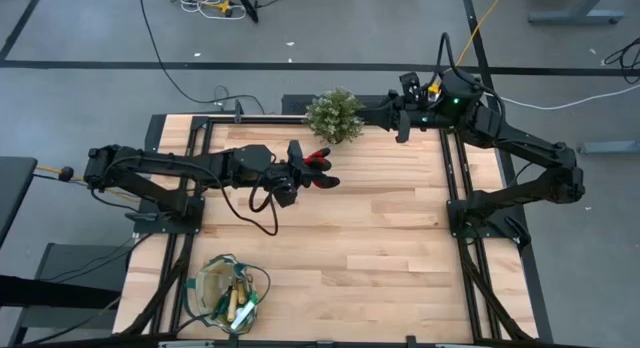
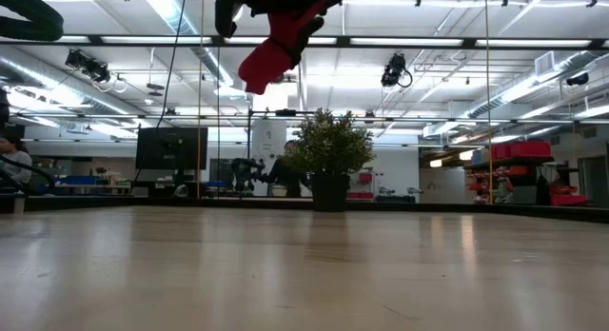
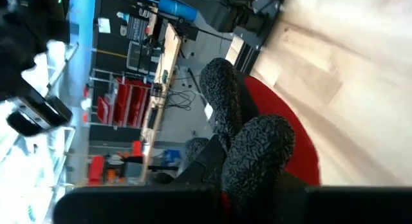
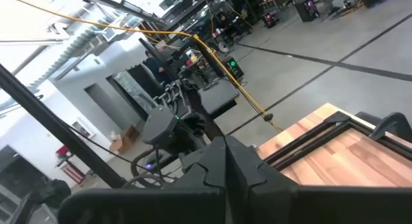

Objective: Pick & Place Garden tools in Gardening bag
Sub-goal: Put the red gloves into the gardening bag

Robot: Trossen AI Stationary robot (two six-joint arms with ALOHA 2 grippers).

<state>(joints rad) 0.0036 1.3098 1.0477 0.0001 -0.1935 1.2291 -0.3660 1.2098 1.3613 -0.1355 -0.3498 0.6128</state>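
A black-and-red glove (image 1: pixel 322 169) hangs high over the table's middle, held by my left gripper (image 1: pixel 303 175), which reaches in level from the table's left. In the low view the glove (image 2: pixel 271 48) droops from the gripper at the picture's top. The left wrist view shows the glove's black textured fingers (image 3: pixel 256 156) and red fabric (image 3: pixel 293 137) sticking out ahead. The tan gardening bag (image 1: pixel 214 286) stands near the front left edge with several tools (image 1: pixel 240 301) in it. My right gripper (image 1: pixel 401 126) is shut on nothing at the far right, beside the plant; its own view shows its gripper (image 4: pixel 225 153) closed. My left gripper is shut on the glove, pinching it between its two fingers, which come level from the table's left. The gripper's own body hides the exact spot. The glove's black fingers (image 3: pixel 222 95) reach out past the gripper. The glove is lifted clear and hangs slack, its red part (image 2: pixel 259 69) lowest.
A bushy potted plant (image 1: pixel 334 115) stands at the far edge, between the two grippers, also seen in the low view as the plant (image 2: pixel 329 160). Black frame rails (image 1: pixel 452 178) run along both sides of the wooden table (image 1: pixel 380 238).
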